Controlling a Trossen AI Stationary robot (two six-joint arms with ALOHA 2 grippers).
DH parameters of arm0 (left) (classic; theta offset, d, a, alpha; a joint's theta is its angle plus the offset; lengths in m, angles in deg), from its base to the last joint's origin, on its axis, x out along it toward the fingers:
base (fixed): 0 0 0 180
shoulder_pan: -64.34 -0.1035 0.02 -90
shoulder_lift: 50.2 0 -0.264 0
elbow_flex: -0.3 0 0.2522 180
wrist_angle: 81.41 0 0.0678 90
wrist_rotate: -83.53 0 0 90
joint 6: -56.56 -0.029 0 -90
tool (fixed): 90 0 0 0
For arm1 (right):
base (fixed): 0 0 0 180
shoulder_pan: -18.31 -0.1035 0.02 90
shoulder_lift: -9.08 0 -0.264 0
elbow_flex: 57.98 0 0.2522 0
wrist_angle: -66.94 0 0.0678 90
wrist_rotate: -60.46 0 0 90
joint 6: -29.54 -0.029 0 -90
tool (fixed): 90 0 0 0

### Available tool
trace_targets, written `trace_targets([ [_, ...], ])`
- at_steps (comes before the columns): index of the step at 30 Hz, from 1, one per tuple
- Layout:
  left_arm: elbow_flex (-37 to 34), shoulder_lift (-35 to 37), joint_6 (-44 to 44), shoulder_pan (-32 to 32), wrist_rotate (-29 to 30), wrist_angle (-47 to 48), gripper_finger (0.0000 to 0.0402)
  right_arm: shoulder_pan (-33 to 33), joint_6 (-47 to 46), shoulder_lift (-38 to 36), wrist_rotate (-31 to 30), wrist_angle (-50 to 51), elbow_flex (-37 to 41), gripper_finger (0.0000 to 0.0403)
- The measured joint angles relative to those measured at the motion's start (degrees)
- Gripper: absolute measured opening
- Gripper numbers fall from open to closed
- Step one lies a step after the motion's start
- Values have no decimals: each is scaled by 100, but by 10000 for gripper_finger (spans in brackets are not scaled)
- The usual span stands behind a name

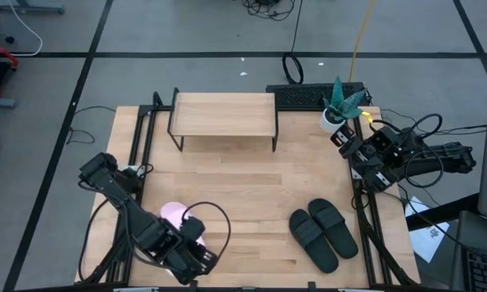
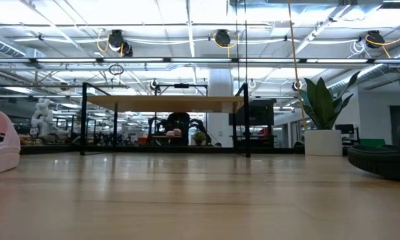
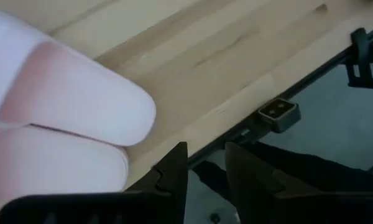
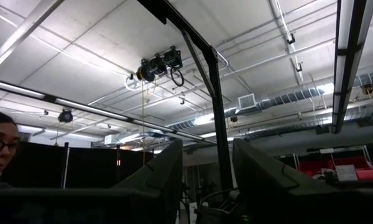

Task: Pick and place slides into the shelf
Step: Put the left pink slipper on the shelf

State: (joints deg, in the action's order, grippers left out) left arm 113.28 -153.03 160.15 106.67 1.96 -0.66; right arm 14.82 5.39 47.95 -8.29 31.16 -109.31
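Table edges: the wooden table [image 1: 243, 203] has black rails along its left and right sides; the far edge carries a dark keyboard-like unit [image 1: 312, 96] and a potted plant [image 1: 338, 109] at the far right corner.
Open room: the middle of the table, between the shelf and the near edge, shows bare wood in both the high and low views.
Shelf: the shelf [image 1: 224, 114] stands at far centre, plank top on thin black legs. Nothing lies on its top; in the low view the space under it looks clear through to the room behind.
Black slides: the black pair [image 1: 323, 233] lies side by side, touching, at near right, angled toward the near right corner, well apart from the shelf.
Pink slides: the pale pink pair [image 1: 175, 215] sits at near left, largely hidden under the left arm; two pink straps show in the left wrist view [image 3: 68, 124].
Left gripper: the left gripper [image 3: 205, 165] is at the near left edge, above the pink slides, inside the table's rim. Fingers are slightly parted with a narrow gap and nothing between them.
Right gripper: the right gripper [image 4: 206, 168] is at the far right side by the plant, pointed up at the ceiling. Fingers are partly apart, holding nothing.
Room: a person shows at the edge of the right wrist view.
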Motion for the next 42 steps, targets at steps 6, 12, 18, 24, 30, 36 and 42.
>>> trace_targets([
  [6,0,0,-156,-7,218,29,104,5,0,0,2,13,0,130],
  [12,0,0,-117,-5,32,50,104,9,3,0,2,41,0,130],
  [18,0,0,238,1,-593,477,104,9,332,2,-2,368,0,130],
  [24,-2,2,718,176,-1331,1111,104,9,433,2,-7,520,0,130],
  [30,-2,2,1153,494,-1586,1116,104,9,536,0,-9,527,0,130],
  [36,-2,-70,1548,649,-1614,1125,104,9,905,0,-31,524,0,130],
  [42,-4,-367,1307,653,-1776,1122,104,11,1029,0,-42,524,0,130],
])
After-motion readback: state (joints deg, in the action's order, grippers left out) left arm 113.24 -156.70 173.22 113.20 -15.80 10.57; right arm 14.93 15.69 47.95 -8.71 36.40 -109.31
